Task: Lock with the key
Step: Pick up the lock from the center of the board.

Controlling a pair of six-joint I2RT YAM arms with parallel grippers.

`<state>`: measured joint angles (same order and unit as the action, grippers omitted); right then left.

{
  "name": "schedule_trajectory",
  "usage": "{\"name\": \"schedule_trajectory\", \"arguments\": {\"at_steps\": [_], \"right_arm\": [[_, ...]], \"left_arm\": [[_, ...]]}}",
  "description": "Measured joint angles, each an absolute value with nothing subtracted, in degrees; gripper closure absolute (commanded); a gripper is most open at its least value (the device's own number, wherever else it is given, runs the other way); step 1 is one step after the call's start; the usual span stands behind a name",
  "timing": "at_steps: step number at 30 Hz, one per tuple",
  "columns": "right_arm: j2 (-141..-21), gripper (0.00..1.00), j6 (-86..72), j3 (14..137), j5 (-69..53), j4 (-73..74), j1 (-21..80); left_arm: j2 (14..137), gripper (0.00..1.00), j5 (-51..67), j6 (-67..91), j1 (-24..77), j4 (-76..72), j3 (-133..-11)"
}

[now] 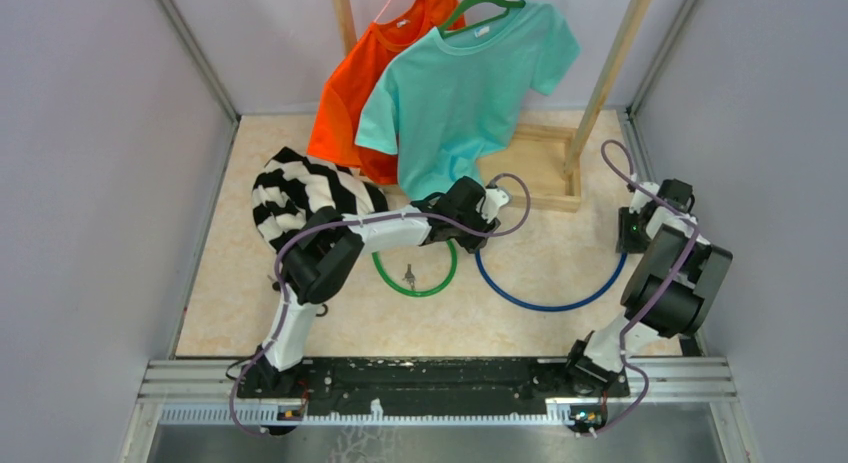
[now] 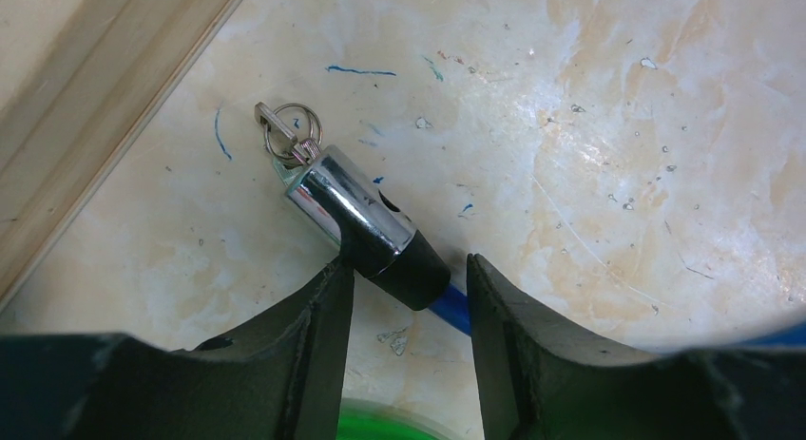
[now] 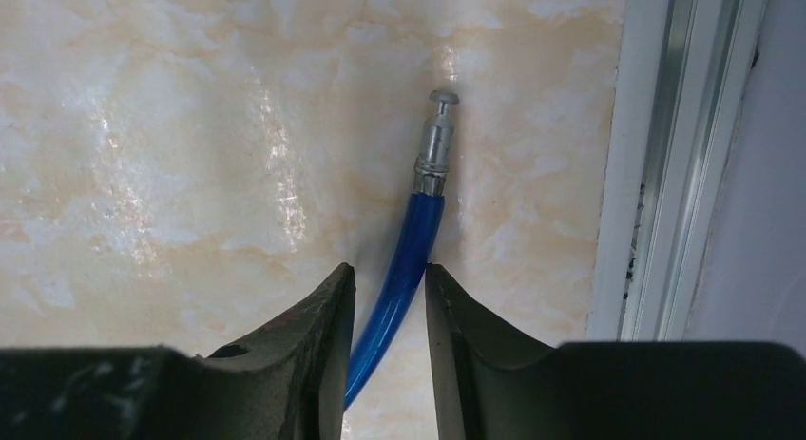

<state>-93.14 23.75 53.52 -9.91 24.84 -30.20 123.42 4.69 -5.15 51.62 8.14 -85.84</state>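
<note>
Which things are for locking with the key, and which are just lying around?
For the job: blue cable, lock barrel, key, cable pin.
Just lying about: green cable, orange shirt, teal shirt, striped cloth, wooden rack.

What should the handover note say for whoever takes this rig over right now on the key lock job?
Left tool: jaws open astride the black collar of the lock head; one finger touches it, with a gap on the other side.
Right tool: jaws narrow around the blue cable just behind its metal pin; I cannot tell whether they pinch it.
Key: appears seated in the lock head's end.
Done: a tool is at each end of the cable.
Left: push the pin into the lock head, then turn the key.
</note>
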Motion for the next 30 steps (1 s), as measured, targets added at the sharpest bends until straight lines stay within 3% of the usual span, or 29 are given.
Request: {"name": "schedule_trajectory", "arguments": {"at_steps": [8,15,24,30], "right_arm": [[-93.06,0.84,22.87,51.77,-8.8,21.82,-29.41],[-92.86,1.0,21.87,51.64,-9.63,21.52,-29.41],[-83.02,1.0,22.46,51.29,-18.63,23.9,-29.39],[-73.65,1.0,23.86,51.29,-26.98,26.33,-27.9]], "left_arm": [[122.67,0.53,4.71,-4.71,51.66,6.0,-83.85],[122.76,0.69,4.89,-3.97,51.66,5.93,-83.99],[122.76,0.99,5.67,-3.22,51.33,5.08,-83.96],[122.65,1.0,7.16,-3.14,50.74,4.93,-83.94]]}}
